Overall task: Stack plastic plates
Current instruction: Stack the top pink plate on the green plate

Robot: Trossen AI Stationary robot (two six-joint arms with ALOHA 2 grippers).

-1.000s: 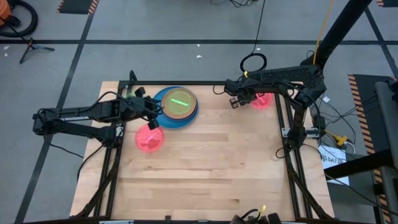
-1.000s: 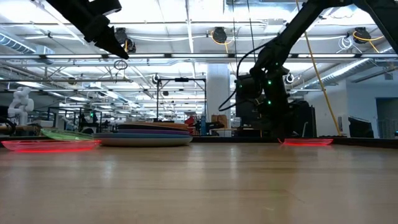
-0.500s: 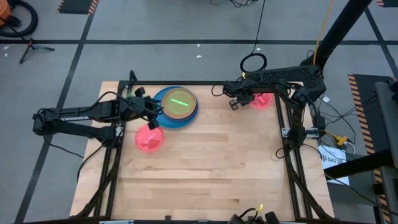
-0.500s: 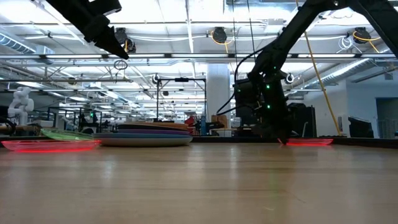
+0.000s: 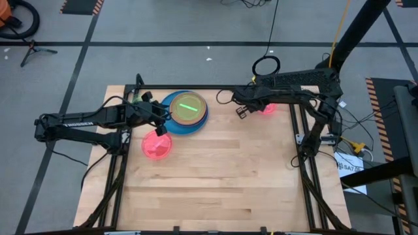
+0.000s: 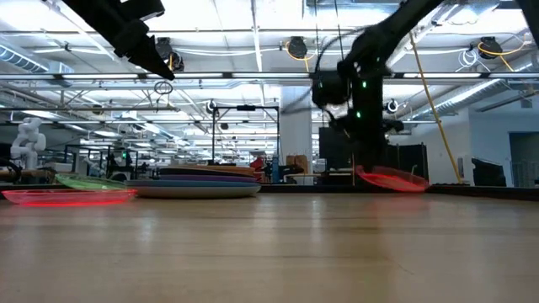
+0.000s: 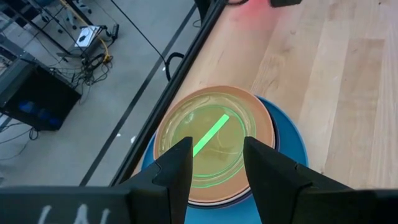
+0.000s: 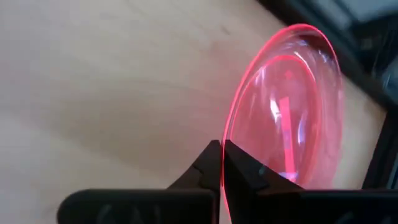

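Note:
A stack of plastic plates (image 5: 188,116) sits at the table's far left: a large blue one (image 7: 289,134) at the bottom, a tan one on it and a translucent green one (image 7: 211,134) on top. A pink plate (image 5: 157,145) lies flat on the table near the stack. My left gripper (image 7: 214,165) hovers open above the stack's left edge, holding nothing. My right gripper (image 5: 243,111) is at the far right, shut on a second translucent pink plate (image 8: 292,106), which the arm mostly hides in the high view. My right gripper pinches the pink plate's rim (image 8: 231,146) between its two fingers, on the side toward the table's left, coming from above. The plate is tilted in the low view (image 6: 392,178), its held side raised. Whether its low end touches the table, I cannot tell.
The table's black frame rail (image 5: 297,124) runs close by the right gripper along the far and right edges. Bare wooden tabletop (image 5: 215,176) fills the middle and near side. Cables lie on the floor beyond the far edge.
My right gripper has shut on the pink plate's rim, risen and moved a little toward the table's left edge. The plate, flat on the table before, is now tipped up at its held side.

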